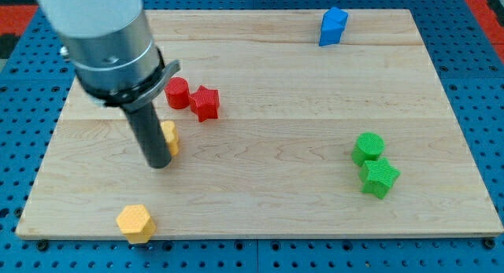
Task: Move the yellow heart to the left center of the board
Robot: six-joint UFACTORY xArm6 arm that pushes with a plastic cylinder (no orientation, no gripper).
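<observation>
Bright, even light — soft shadows

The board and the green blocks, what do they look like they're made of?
The board looks like pale wood with a smooth, matte finish: long grain streaks and plank seams run across it. The green cylinder and green star look like moulded or printed plastic, solid colour, matte with soft highlights on top; the picture can't settle which. My tip sits against the yellow heart, far from both.

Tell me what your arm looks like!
My arm is a fat, smooth, light grey cylinder. Under it sits a darker metal collar with a small tab. A straight black rod sticks out below, ending in my tip. No cables show.
</observation>
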